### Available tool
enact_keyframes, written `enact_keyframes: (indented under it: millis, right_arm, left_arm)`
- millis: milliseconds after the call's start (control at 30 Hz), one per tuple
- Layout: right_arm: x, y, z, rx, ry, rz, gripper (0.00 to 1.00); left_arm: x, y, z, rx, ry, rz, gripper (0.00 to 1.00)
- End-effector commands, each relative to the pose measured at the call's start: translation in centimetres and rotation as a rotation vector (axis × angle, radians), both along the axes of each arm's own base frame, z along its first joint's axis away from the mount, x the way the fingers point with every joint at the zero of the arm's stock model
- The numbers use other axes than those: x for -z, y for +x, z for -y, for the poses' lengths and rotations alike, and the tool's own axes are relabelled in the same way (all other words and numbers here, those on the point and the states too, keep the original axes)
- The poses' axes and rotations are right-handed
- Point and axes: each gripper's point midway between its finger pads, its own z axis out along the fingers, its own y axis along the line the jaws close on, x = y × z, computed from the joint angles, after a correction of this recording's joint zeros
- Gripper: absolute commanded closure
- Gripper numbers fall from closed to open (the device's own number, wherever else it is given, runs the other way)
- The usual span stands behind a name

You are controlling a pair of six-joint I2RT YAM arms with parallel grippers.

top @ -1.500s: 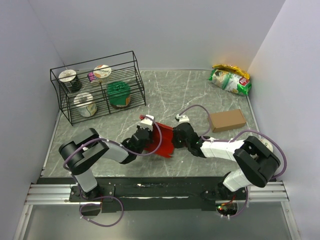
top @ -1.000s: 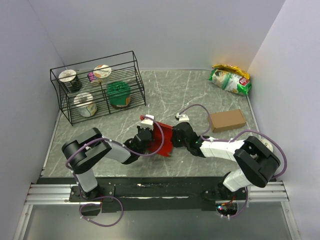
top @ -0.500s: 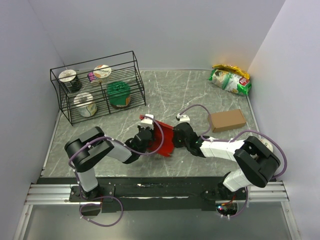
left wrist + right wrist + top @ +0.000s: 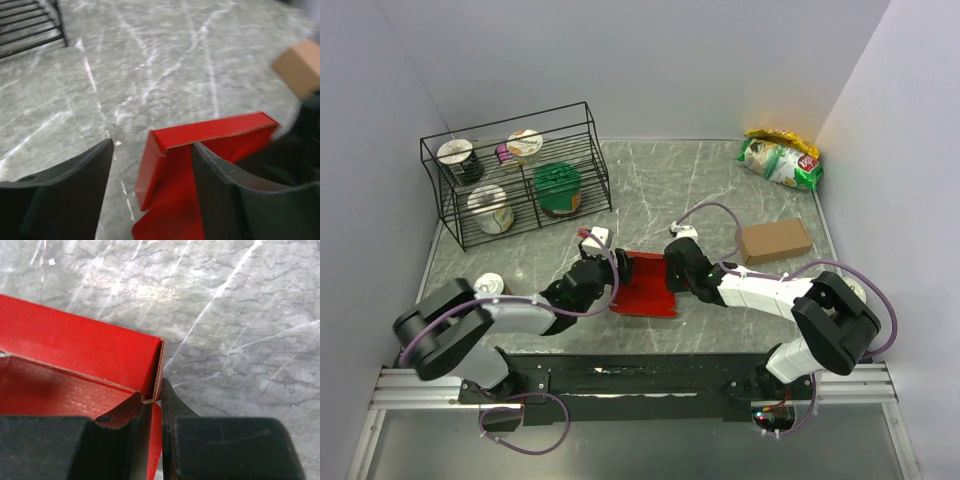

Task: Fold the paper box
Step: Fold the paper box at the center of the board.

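Hovering left of centre, the left gripper (image 4: 152, 147) gapes wide astride a raised wall of the paper box (image 4: 645, 287), low in mid-frame, while the right gripper (image 4: 161, 407) pinches its corner wall, so best anchor there and close squarely along the crease.
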Motion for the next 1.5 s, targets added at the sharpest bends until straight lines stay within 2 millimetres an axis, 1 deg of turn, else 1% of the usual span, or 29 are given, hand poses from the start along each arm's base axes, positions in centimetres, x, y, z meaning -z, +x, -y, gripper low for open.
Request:
enact_keyframes:
  millis: [0, 33, 67, 100, 133, 167, 200, 233, 267, 300, 333, 467, 500, 567, 600, 633, 667, 700, 833, 900, 967, 1033, 1133, 1200, 1267, 1333, 1367, 1433, 1467]
  right_arm:
    - [-1.2, 0.5, -0.2, -0.011, -0.001, -0.023, 0.87]
    - [-1.5, 0.8, -0.3, -0.018, 0.003, -0.023, 0.87]
    - [-1.5, 0.5, -0.6, -0.049, 0.007, -0.043, 0.87]
    - [-1.0, 0.2, -0.3, -0.061, -0.013, -0.082, 0.87]
    - [-1.6, 0.6, -0.5, -0.070, -0.007, -0.097, 0.87]
    - [-1.6, 0.2, -0.7, -0.102, -0.007, -0.127, 0.87]
    - [-0.9, -0.6, -0.2, -0.116, -0.039, -0.189, 0.87]
    - [-1.7, 0.1, -0.2, -0.113, -0.040, -0.190, 0.87]
    - [-1.8, -0.3, -0.4, -0.149, -0.044, -0.218, 0.87]
    - [-1.3, -1.6, 0.0, -0.175, -0.063, -0.300, 0.87]
    - [-2.2, -1.1, -0.4, -0.190, -0.059, -0.300, 0.87]
    - [-2.4, -2.0, 0.5, -0.260, -0.121, -0.416, 0.86]
    - [-1.9, -2.3, 0.5, -0.275, -0.126, -0.453, 0.86]
    - [-1.6, -2.8, 0.8, -0.290, -0.150, -0.508, 0.85]
    - [-1.0, -3.2, 0.9, -0.303, -0.160, -0.549, 0.82]
    - [-1.2, -3.0, 0.7, -0.322, -0.153, -0.565, 0.80]
    - [-1.0, -3.7, 1.0, -0.331, -0.171, -0.614, 0.79]
    - [-0.2, -3.7, 1.2, -0.334, -0.183, -0.655, 0.75]
    - [-0.6, -2.4, 0.6, -0.341, -0.186, -0.686, 0.68]
    - [-1.0, -1.7, 0.4, -0.334, -0.189, -0.683, 0.58]
    - [-2.1, -0.1, -0.1, -0.322, -0.177, -0.638, 0.53]
    - [-3.0, 1.3, -0.6, -0.305, -0.161, -0.607, 0.42]
    - [-4.5, 2.6, -1.3, -0.310, -0.130, -0.566, 0.26]
    - [-5.2, 3.1, -1.4, -0.308, -0.128, -0.541, 0.18]
    - [-6.1, 3.5, -1.4, -0.298, -0.118, -0.509, 0.14]
    - [-6.8, 4.1, -1.2, -0.276, -0.108, -0.475, 0.09]
    - [-8.0, 4.3, -1.0, -0.263, -0.090, -0.441, 0.08]
    - [-9.1, 4.7, -0.1, -0.217, -0.106, -0.388, 0.06]
    - [-11.0, 4.9, 0.2, -0.201, -0.092, -0.324, 0.05]
  left_arm:
    - [-2.3, -2.1, 0.1, 0.139, -0.066, 0.006, 0.27]
    - [-2.7, -2.3, -0.1, 0.152, -0.084, 0.004, 0.21]
    - [-3.1, -3.1, 0.2, 0.215, -0.116, -0.010, 0.20]
    - [-4.6, -2.7, -1.0, 0.202, -0.156, 0.011, 0.16]
    - [-4.8, -2.9, -1.4, 0.220, -0.169, 0.000, 0.14]
    - [-5.6, -2.7, -2.1, 0.238, -0.189, 0.007, 0.11]
    - [-7.2, -3.0, -2.3, 0.265, -0.209, 0.039, 0.07]
    - [-7.2, -3.1, -2.6, 0.282, -0.197, 0.025, 0.05]
    - [-8.5, -2.4, -3.1, 0.277, -0.195, 0.045, 0.04]
    - [-9.1, -3.1, -2.7, 0.346, -0.196, 0.047, 0.01]
    - [-9.5, -3.1, -2.6, 0.372, -0.188, 0.050, 0.00]
    - [-10.5, -2.8, -1.8, 0.471, -0.217, 0.053, 0.01]
    - [-9.5, -3.1, -1.2, 0.530, -0.223, 0.018, 0.03]
    - [-9.3, -2.3, -1.0, 0.554, -0.231, 0.008, 0.04]
    - [-7.6, -1.9, -0.7, 0.571, -0.221, -0.045, 0.04]
    - [-7.1, -1.8, -0.4, 0.595, -0.218, -0.067, 0.04]
    - [-7.1, -1.3, -0.1, 0.606, -0.220, -0.074, 0.04]
    - [-5.8, -0.9, 0.3, 0.621, -0.220, -0.105, 0.03]
    - [-4.7, 0.0, 1.4, 0.667, -0.233, -0.115, 0.03]
    - [-3.8, 0.9, 1.7, 0.667, -0.230, -0.137, 0.03]
    - [-3.2, 1.6, 2.1, 0.678, -0.227, -0.142, 0.03]
    - [-3.7, 1.8, 2.5, 0.710, -0.240, -0.102, 0.03]
    - [-3.4, 1.8, 3.0, 0.742, -0.245, -0.105, 0.02]
    - [-2.3, 2.6, 2.9, 0.709, -0.232, -0.116, 0.02]
    - [-1.0, 3.2, 2.9, 0.699, -0.209, -0.144, 0.02]
    - [-0.7, 3.3, 3.1, 0.708, -0.206, -0.148, 0.01]
    - [-0.5, 3.3, 3.1, 0.710, -0.205, -0.151, 0.01]
    - [-0.1, 3.7, 2.8, 0.674, -0.196, -0.150, 0.01]
    - [-0.3, 3.9, 2.6, 0.655, -0.193, -0.142, 0.01]
